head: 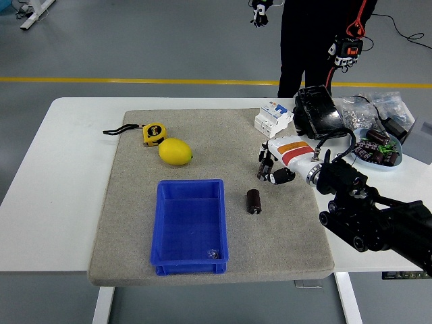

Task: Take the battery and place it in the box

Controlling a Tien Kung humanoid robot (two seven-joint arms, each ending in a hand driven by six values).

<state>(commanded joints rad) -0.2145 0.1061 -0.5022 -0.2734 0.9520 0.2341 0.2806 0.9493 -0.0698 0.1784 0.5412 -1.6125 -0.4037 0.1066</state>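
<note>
Bright even overhead light, soft shadows, sharp focus.

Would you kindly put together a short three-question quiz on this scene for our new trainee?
1. True or false: the battery already lies inside the blue box.
2. Which object sits nearest the lemon? A) tape measure B) circuit breaker C) bowl of capacitors
3. Fill in: the right hand hovers just ____ the battery, toward the table's far side.

Key: 1 false, it lies on the grey mat, right of the box. 2 A. 3 beyond.
</note>
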